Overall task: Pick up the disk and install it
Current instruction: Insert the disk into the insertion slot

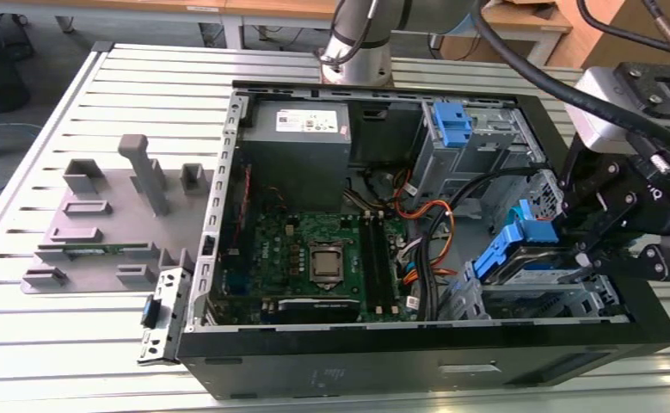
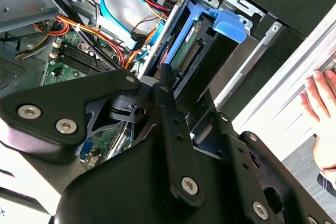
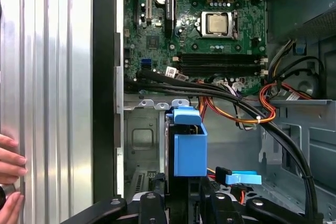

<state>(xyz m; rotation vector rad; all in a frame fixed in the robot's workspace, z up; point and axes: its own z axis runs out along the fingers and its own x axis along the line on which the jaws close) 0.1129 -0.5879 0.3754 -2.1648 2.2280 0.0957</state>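
The disk [image 1: 516, 251], a drive in a blue plastic carrier, stands on edge and tilted over the metal drive cage [image 1: 547, 297] at the front corner of the open computer case, on the exterior view's right. My gripper [image 1: 567, 245] is at the disk's outer end. In the first wrist view the black fingers [image 3: 156, 186] sit on either side of the disk [image 3: 188, 150], so the gripper [image 3: 181, 186] looks shut on it. In the second wrist view the disk [image 2: 210, 43] is partly hidden behind the gripper's linkage, with its connector edge showing.
Orange, blue and black cables [image 1: 433, 228] run between the motherboard [image 1: 311, 258] and the cage. A grey power-supply box [image 1: 300, 125] and a lone blue latch [image 1: 455, 125] sit at the case's back. A person's hand [image 3: 10, 166] rests outside the case wall. A grey fixture [image 1: 105, 215] lies on the table.
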